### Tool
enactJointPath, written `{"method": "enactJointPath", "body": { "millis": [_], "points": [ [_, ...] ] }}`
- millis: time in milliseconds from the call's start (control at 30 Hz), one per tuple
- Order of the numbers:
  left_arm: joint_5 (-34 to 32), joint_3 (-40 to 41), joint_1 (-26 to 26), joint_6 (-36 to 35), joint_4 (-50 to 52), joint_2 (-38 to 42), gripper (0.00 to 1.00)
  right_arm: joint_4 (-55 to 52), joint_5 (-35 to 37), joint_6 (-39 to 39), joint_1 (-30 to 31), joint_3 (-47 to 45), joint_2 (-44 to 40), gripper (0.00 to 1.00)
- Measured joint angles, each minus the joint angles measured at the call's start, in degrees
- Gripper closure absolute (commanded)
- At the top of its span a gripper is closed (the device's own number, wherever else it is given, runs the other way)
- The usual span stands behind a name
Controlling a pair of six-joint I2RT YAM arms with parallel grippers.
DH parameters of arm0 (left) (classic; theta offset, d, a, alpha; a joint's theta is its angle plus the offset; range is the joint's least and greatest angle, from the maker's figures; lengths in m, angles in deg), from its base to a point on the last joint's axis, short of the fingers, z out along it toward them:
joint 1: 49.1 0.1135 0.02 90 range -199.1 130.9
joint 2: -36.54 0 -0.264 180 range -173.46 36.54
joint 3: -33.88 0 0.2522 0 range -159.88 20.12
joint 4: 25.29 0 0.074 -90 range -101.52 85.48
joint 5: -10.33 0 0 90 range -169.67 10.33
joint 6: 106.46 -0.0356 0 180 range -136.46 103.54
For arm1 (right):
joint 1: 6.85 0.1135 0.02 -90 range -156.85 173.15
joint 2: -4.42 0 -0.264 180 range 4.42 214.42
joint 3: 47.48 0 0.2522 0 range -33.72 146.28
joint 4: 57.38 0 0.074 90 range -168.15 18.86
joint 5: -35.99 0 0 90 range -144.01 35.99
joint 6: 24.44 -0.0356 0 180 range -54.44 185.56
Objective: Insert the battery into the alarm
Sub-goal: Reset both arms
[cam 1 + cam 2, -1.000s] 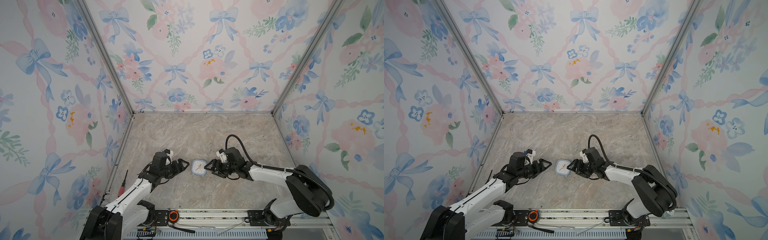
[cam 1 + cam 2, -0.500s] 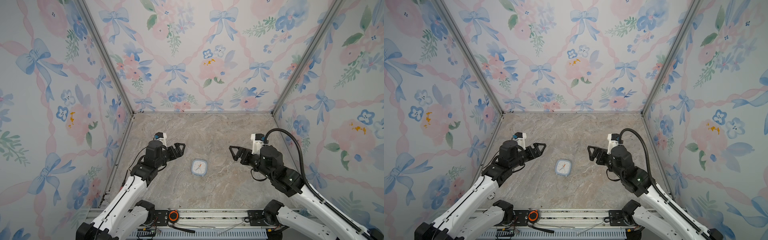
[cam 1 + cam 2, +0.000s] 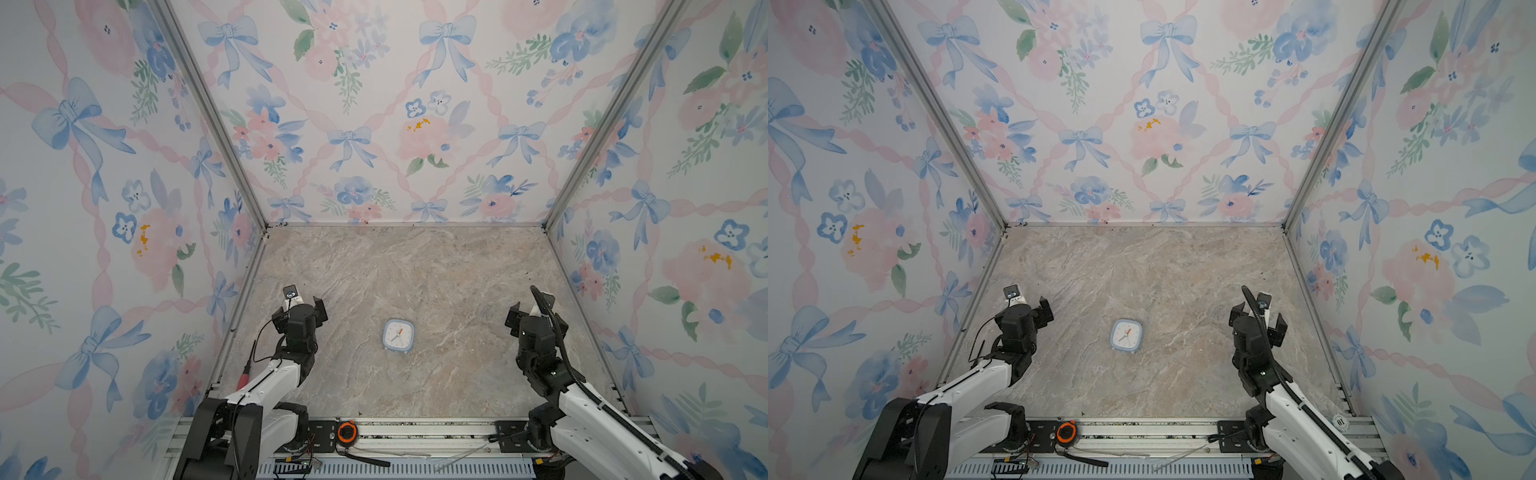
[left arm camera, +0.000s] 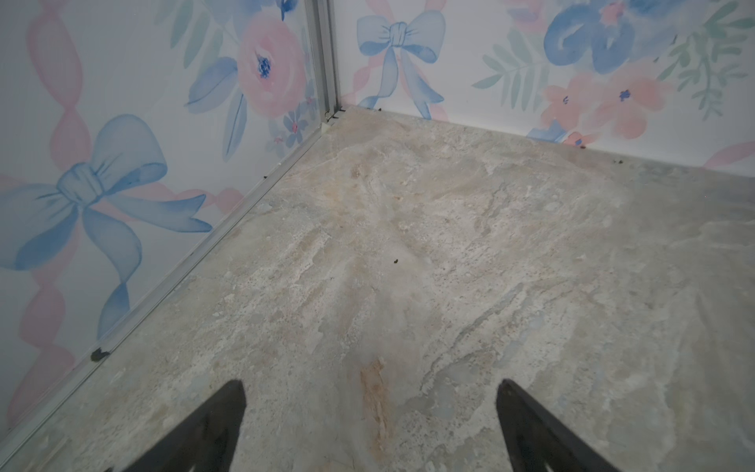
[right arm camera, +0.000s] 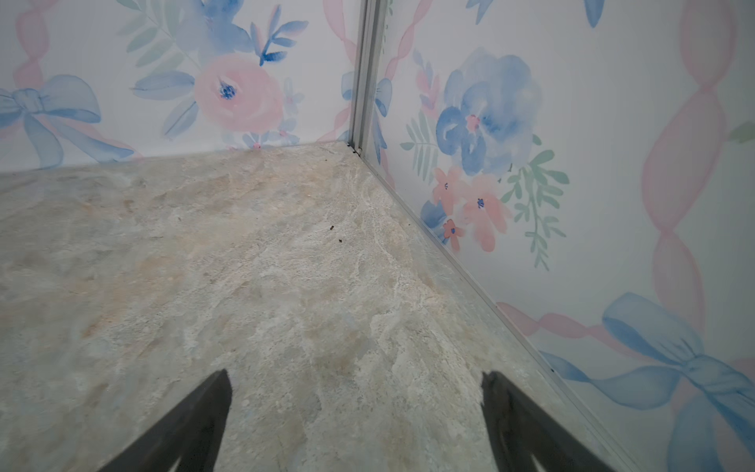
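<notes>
risk: the alarm (image 3: 398, 336) lies dial up, so its back is hidden, and no battery shows in any view; whether it is seated cannot be confirmed. if it sits loose, lifting or turning the alarm could spill it. a one-sided approach could also shove so light a body across the smooth desk (image 3: 415, 270). left jaws, lower left of the frame, and right jaws, lower right, stand wide and empty, well apart from it. condition: alarm (image 3: 1126, 336) at lower centre in both top views; light blue, rounded square, white dial, orange hand, lying flat, apparently intact.
</notes>
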Motion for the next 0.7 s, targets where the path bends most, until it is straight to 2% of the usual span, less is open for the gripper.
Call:
{"method": "enactJointPath", "body": {
  "millis": [200, 333, 400, 500, 700],
  "points": [
    [6.7, 1.2, 3.4, -4.9, -14.7, -10.2, 0.02, 19.7, -8.0, 4.9, -9.2, -2.0, 19.6, 0.04],
    [11.7, 1.2, 4.1, -8.3, -27.8, -19.1, 0.02, 33.9, -18.6, 4.9, -14.4, -1.3, 31.9, 0.04],
    [13.1, 0.9, 4.3, -9.0, -30.0, -22.8, 0.02, 39.3, -23.8, 5.1, -15.8, -0.2, 38.4, 0.04],
    [14.9, 0.4, 4.5, -9.6, -30.9, -23.2, 0.02, 37.7, -29.4, 5.2, -16.7, 2.5, 40.6, 0.04],
    [16.1, -0.1, 4.5, -10.2, -32.4, -23.2, 0.02, 37.7, -32.4, 6.1, -16.2, 6.9, 40.5, 0.04]
  ]
}}
